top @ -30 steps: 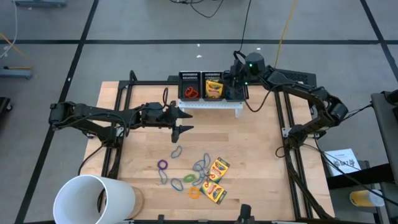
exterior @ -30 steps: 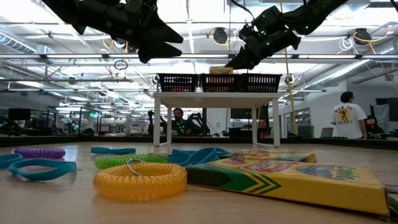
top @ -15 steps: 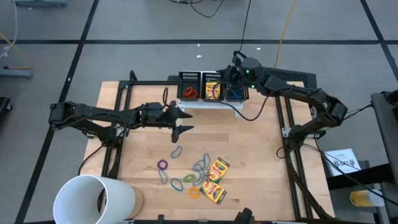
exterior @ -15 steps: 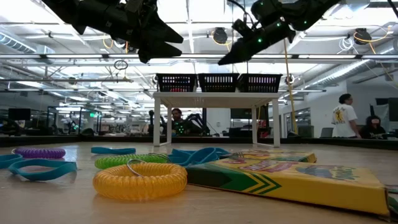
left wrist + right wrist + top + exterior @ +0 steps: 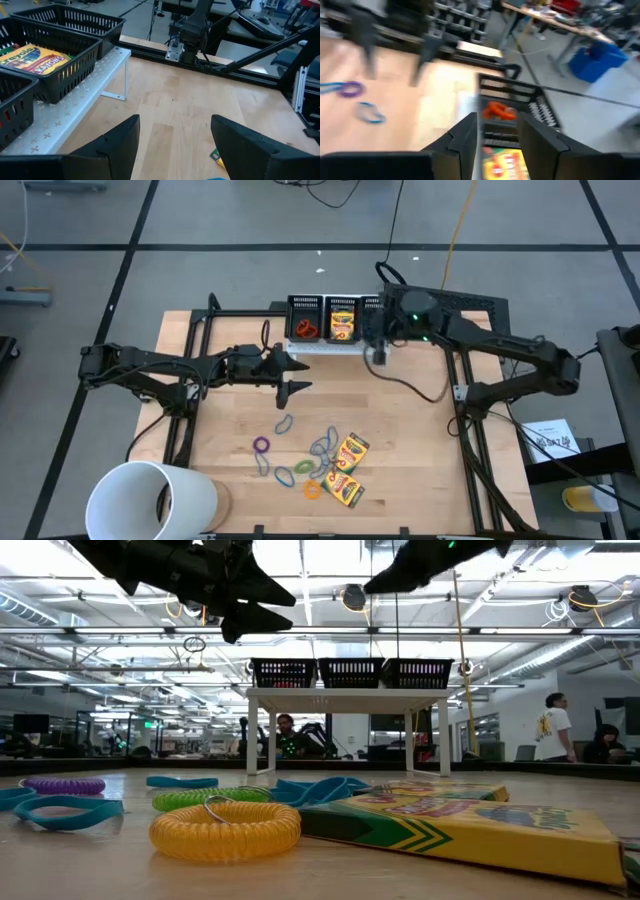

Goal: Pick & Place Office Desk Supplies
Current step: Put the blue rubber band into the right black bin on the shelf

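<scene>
Below the right end effector (image 5: 378, 352) sits the white shelf's end; its fingers are spread, empty. One crayon box (image 5: 343, 321) lies in the middle bin beside it. Near the released left end effector (image 5: 293, 375) lie rubber bands (image 5: 300, 457) on the counter (image 5: 410, 440).

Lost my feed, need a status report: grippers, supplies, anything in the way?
Left gripper open, hovering mid-table. Right gripper open, empty, above the bins. Crayon boxes and bands on table. Nothing blocking.
</scene>
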Tool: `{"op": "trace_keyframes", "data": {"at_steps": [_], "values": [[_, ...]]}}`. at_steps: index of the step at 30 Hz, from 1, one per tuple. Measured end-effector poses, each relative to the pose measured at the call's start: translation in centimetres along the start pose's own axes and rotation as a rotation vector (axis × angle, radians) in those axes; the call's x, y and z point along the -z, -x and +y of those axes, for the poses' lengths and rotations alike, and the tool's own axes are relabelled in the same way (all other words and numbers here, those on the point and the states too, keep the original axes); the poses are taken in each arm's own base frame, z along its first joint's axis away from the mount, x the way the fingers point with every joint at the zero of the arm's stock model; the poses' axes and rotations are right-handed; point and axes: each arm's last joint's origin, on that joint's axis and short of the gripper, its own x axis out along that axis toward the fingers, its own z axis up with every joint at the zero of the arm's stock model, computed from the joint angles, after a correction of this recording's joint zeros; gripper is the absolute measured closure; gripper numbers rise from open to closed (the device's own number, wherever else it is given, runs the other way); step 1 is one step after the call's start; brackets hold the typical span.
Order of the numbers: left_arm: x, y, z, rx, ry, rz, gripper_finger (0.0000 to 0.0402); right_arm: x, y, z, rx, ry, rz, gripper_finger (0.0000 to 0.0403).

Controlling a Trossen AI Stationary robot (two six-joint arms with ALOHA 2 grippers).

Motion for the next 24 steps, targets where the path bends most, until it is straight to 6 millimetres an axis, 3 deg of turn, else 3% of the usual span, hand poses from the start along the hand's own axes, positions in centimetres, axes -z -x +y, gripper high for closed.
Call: {"op": "trace_keyframes", "data": {"at_steps": [5,11,24], "values": [[0.0,0.0,0.0,0.000,-0.006,0.000,0.0146,-0.1,2.6,2.5,-0.159,-0.076,0.026,0.0277],[0.0,0.0,0.0,0.000,-0.005,0.000,0.0146,2.1,4.1,5.7,-0.373,-0.210,0.025,0.0277],[0.0,0.0,0.0,0.000,0.024,0.000,0.0146,10.6,1.5,12.9,-0.585,-0.440,0.052,0.0277]]}}
